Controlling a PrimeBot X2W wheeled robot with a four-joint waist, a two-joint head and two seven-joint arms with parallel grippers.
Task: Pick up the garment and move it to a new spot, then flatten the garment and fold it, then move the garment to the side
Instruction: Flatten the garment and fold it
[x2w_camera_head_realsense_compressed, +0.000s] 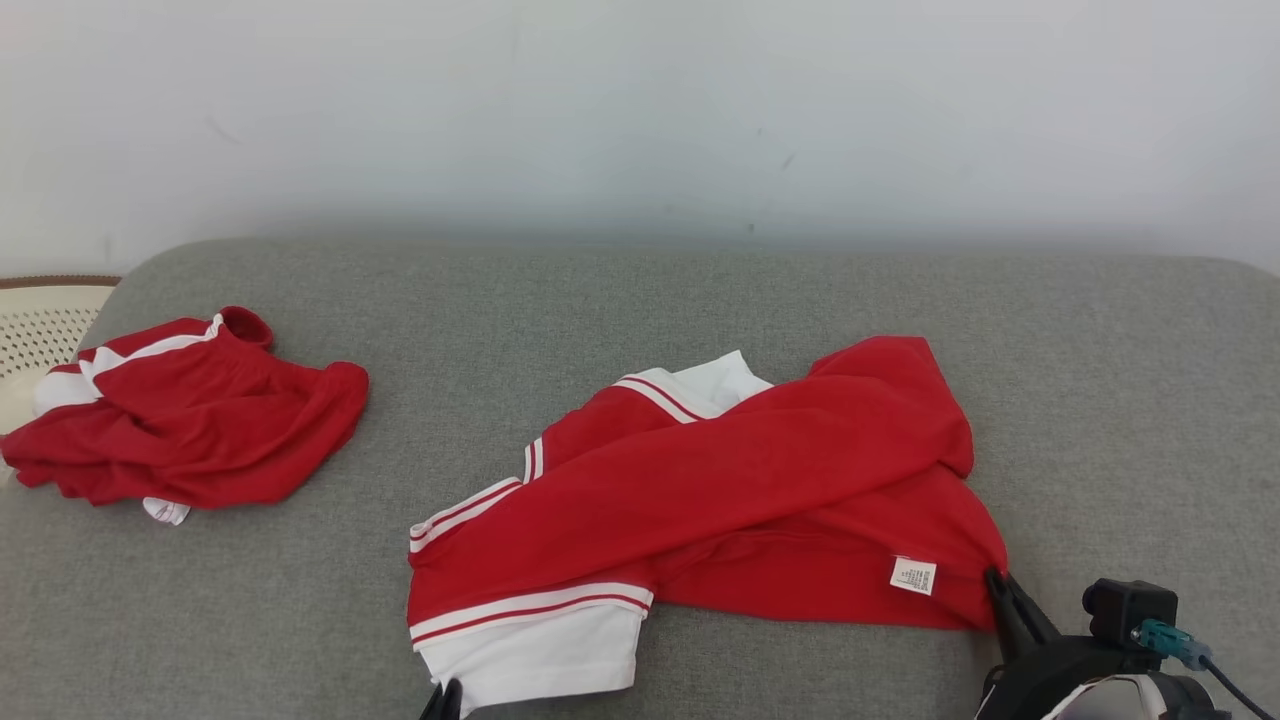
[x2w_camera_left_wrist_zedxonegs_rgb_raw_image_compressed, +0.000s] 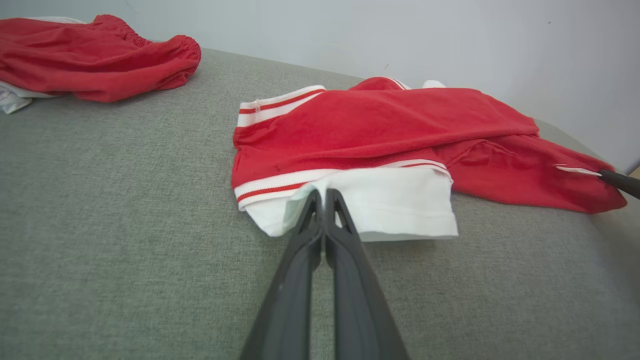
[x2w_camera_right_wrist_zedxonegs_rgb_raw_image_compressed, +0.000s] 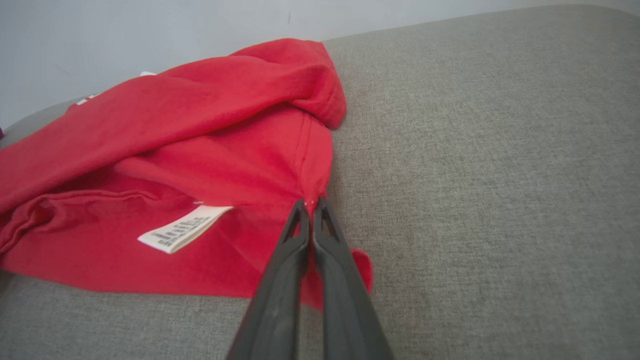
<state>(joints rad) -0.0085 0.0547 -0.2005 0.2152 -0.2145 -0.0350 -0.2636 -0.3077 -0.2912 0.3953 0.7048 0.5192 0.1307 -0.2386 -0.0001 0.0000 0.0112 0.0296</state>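
From the head, the red knit garment with white sleeves and red-and-white striped trim (x2w_camera_head_realsense_compressed: 720, 480) lies crumpled across the middle of the grey woven-fabric cushion (x2w_camera_head_realsense_compressed: 640, 300), towards the near edge. My left tool (x2w_camera_head_realsense_compressed: 443, 700) is at the near corner of its white sleeve. My right tool (x2w_camera_head_realsense_compressed: 995, 580) is clenched on the red hem corner at the garment's right end. There are two garments: a second red garment with white trim (x2w_camera_head_realsense_compressed: 190, 430) is bunched at the far left, well apart, near the cushion's rounded corner, with a cream perforated basket (x2w_camera_head_realsense_compressed: 40, 320) beside it. Bare cushion lies between the two, behind them up to the pale wall (x2w_camera_head_realsense_compressed: 640, 100), and to the right of my right tool. One white care label (x2w_camera_head_realsense_compressed: 913, 576) sits near the hem; its print is too small to read.

From my left wrist, the left tool (x2w_camera_left_wrist_zedxonegs_rgb_raw_image_compressed: 322, 192) is clenched, tips pinching the white sleeve edge of the red garment (x2w_camera_left_wrist_zedxonegs_rgb_raw_image_compressed: 380, 125). The second red garment (x2w_camera_left_wrist_zedxonegs_rgb_raw_image_compressed: 95, 55) is at upper left, and open cushion (x2w_camera_left_wrist_zedxonegs_rgb_raw_image_compressed: 100, 225) surrounds my fingers.

From my right wrist, the right tool (x2w_camera_right_wrist_zedxonegs_rgb_raw_image_compressed: 310, 202) grips the red garment (x2w_camera_right_wrist_zedxonegs_rgb_raw_image_compressed: 200, 150) at a seam corner. The white care label (x2w_camera_right_wrist_zedxonegs_rgb_raw_image_compressed: 185, 229) is just left of it, its lettering blurred. Clear cushion (x2w_camera_right_wrist_zedxonegs_rgb_raw_image_compressed: 500, 175) stretches right.
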